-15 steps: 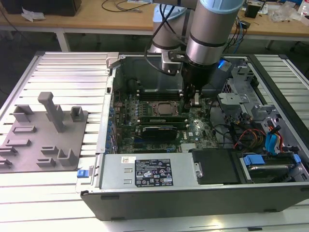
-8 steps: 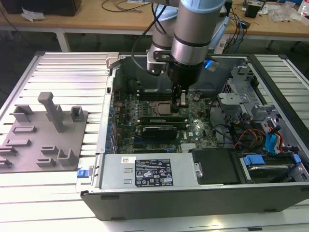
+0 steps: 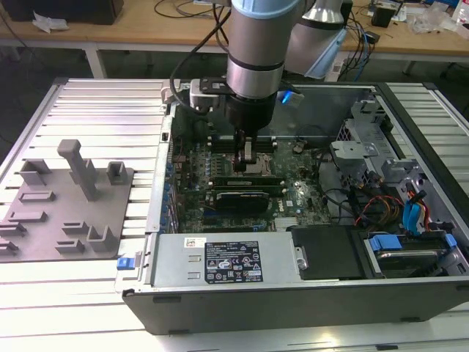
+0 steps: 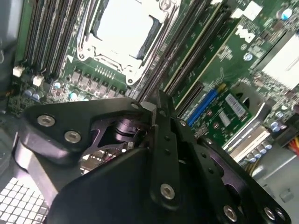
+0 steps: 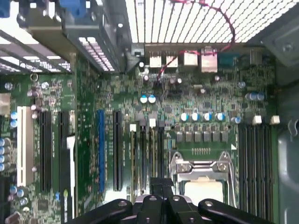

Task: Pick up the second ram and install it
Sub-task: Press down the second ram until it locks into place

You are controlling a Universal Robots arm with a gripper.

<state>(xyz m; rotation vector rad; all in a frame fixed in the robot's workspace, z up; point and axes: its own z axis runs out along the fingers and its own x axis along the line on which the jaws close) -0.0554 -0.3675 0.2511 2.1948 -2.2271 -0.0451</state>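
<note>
My gripper (image 3: pixel 245 163) reaches down into the open computer case and hangs low over the green motherboard (image 3: pixel 293 194). It is beside the square CPU socket (image 4: pixel 124 28). In both wrist views the black fingers (image 4: pixel 164 122) are pressed together, and I make out nothing between them. The gripper (image 5: pixel 161 183) sits over the dark memory slots (image 5: pixel 147 154) next to the socket (image 5: pixel 201 186). In the exterior view a long narrow green ram stick (image 3: pixel 245 177) stands in the slots just under the fingertips. I cannot tell whether it is the second ram.
A grey tray with upright posts (image 3: pixel 66 198) lies on the slatted table at the exterior view's left. Inside the case are the power supply (image 3: pixel 220 260), a drive bay with blue tabs (image 3: pixel 407 249) and loose cables (image 3: pixel 381 205). The case walls (image 3: pixel 165 147) close in around the arm.
</note>
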